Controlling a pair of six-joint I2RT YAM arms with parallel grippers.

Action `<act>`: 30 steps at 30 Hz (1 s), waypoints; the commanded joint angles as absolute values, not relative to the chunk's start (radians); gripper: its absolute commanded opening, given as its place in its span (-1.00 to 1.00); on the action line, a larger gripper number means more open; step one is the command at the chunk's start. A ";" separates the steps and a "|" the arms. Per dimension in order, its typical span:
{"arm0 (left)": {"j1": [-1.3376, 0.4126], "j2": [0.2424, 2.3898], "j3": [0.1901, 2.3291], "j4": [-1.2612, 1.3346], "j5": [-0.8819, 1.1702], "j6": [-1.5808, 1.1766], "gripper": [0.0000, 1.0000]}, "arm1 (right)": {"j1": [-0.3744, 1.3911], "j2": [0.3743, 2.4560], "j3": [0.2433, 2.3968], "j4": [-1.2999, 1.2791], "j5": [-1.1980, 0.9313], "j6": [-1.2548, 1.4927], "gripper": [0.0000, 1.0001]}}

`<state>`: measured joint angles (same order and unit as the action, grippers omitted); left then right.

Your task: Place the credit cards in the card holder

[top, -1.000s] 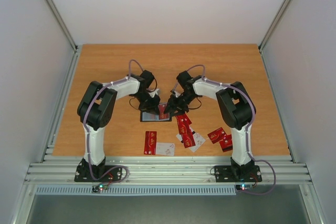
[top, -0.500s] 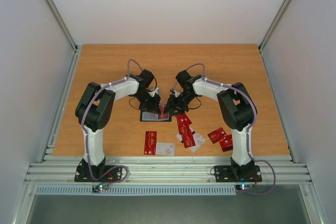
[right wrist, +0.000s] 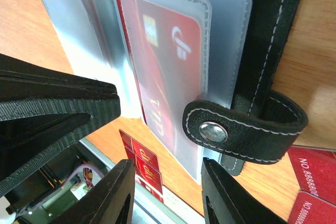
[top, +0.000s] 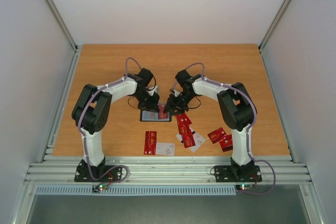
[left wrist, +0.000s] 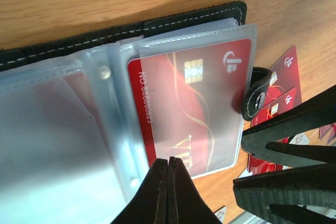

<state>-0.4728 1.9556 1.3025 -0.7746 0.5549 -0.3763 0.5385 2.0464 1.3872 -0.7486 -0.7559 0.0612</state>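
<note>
Currently the card holder [top: 156,115] lies open and flat around mid-bench, clear sleeves fanned out. One red card [left wrist: 184,108] sits fully inside the top sleeve, chip end toward the stitched black edge. The snap tab [right wrist: 236,129] curls over the sleeve's free edge. Tips of the left gripper [left wrist: 168,166] are pressed together at the sleeve's long edge, nothing visible between them. Fingers of the right gripper [right wrist: 167,187] are partly apart by the tab, no hold visible. The loose credit cards [top: 186,132] lie scattered toward the near edge. Bare bench [top: 105,61] runs to the far edge.
</note>
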 commanded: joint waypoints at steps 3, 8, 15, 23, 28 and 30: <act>-0.477 1.892 1.299 -0.797 0.469 -0.354 -0.99 | 0.546 2.046 1.408 -0.707 -0.781 0.066 -0.28; -0.463 1.753 1.251 -0.784 0.371 -0.378 -0.99 | 0.546 2.051 1.403 -0.658 -0.814 0.084 -0.27; -0.413 1.580 1.127 -0.735 0.287 -0.426 -0.98 | 0.548 2.060 1.410 -0.597 -0.857 0.100 -0.26; -0.365 1.469 1.026 -0.719 0.282 -0.440 -0.98 | 0.584 2.068 1.427 -0.529 -0.908 0.117 -0.26; -0.342 1.457 0.982 -0.712 0.287 -0.442 -0.98 | 0.602 2.078 1.449 -0.498 -0.928 0.134 -0.25; -0.336 1.465 0.970 -0.701 0.302 -0.438 -0.98 | 0.608 2.087 1.456 -0.482 -0.930 0.141 -0.25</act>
<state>-0.3511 1.4761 0.9989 -0.7452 0.2985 -0.4374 0.5926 2.0590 1.4216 -0.5385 -0.8986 0.1188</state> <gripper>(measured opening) 0.016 0.376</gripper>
